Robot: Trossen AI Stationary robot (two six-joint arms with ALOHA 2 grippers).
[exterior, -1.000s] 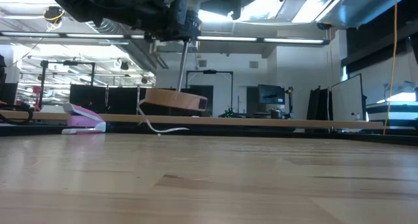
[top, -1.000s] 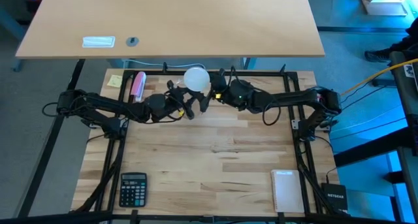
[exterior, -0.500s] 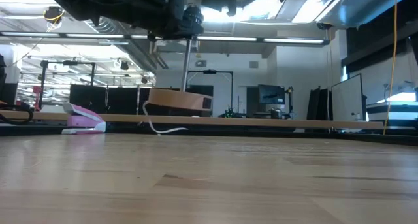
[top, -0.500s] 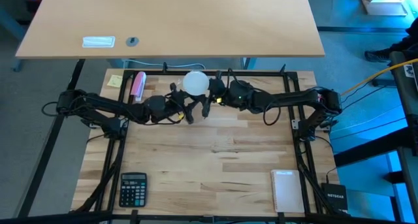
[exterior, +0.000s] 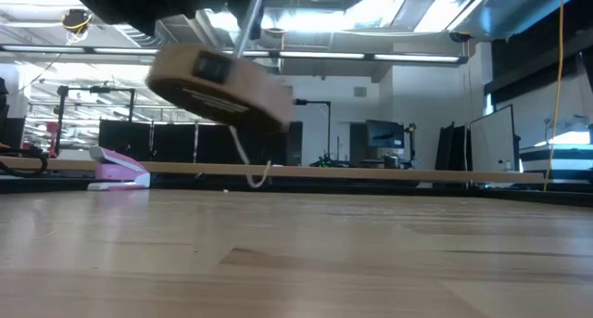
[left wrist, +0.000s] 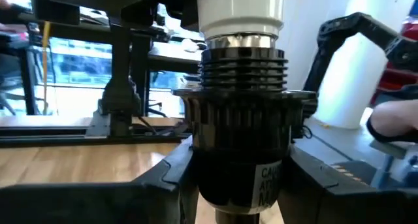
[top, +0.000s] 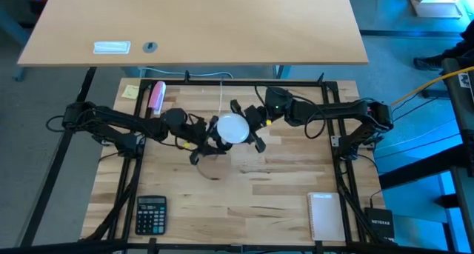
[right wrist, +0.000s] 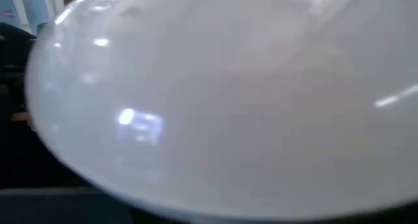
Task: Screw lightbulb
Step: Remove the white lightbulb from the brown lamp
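White lightbulb point(top: 232, 128), threads seated in black socket point(left wrist: 243, 159), now mid-counter point(top: 266, 202), moved forward from far edge. Wooden disc base point(exterior: 219, 88) now lifted, tilted. Left gripper point(top: 201, 135) fingers clenched on socket. Right gripper point(top: 248, 125) closed on globe. Judgement: screwing under way.

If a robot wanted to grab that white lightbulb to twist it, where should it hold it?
Probably around the round globe of the lightbulb, fingers on opposite sides at its widest part. Its narrow screw base sits in the black socket, which the left gripper holds, so only the globe is free; the right gripper comes from the side.
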